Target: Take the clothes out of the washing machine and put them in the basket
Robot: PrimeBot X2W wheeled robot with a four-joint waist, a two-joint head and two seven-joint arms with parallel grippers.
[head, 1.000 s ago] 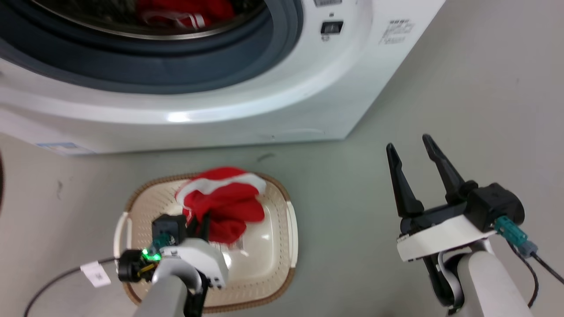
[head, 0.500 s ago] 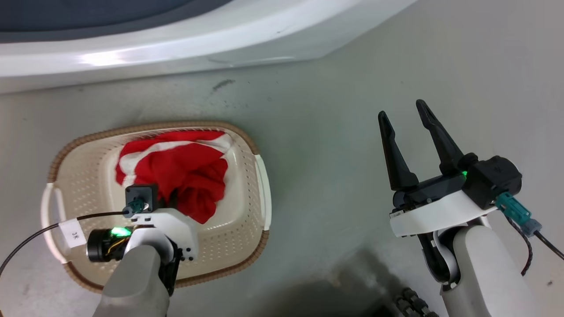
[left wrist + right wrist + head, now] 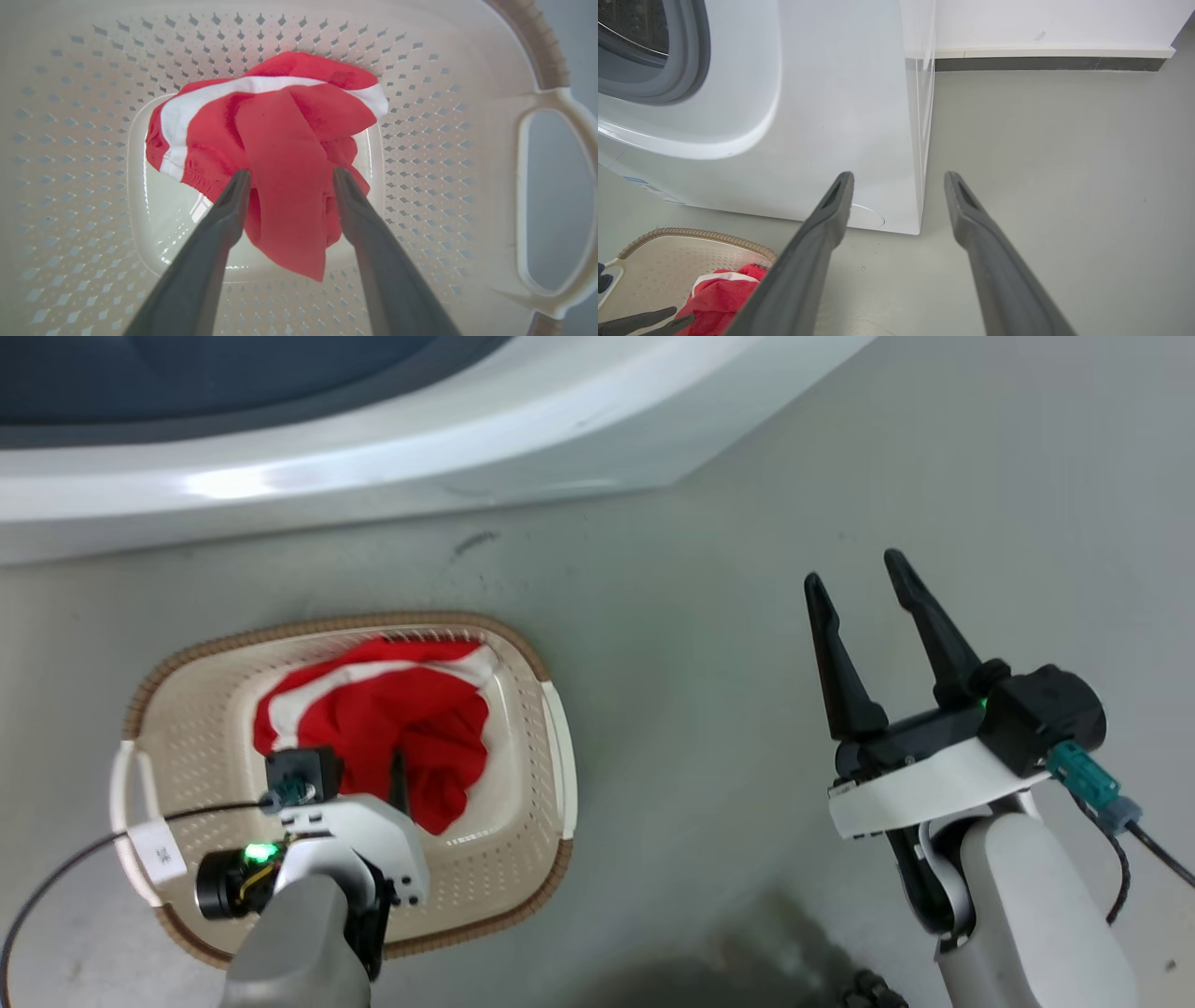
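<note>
Clothes (image 3: 299, 74) sit between the parted jaws of your left gripper (image 3: 290, 171), seemingly free; lift straight out of the basket (image 3: 420, 93). Right gripper (image 3: 852, 569) idles, jaws wide.

- L gripper (image 3: 290, 171) sits low inside basket (image 3: 329, 623). Perforated walls close on all sides, free room only up thru the open top.
- Red garment (image 3: 411, 719) heaped on basket bottom, one fold lying in the L gripper's wide gap.
- Washing machine (image 3: 373, 467) front blocks beyond basket, w/ a bare floor (image 3: 691, 709) strip betw. them.
- R gripper (image 3: 851, 569), fingers spread, over bare floor, well apart from basket. Machine corner ahead-left, free floor to wall (image 3: 1041, 23).
</note>
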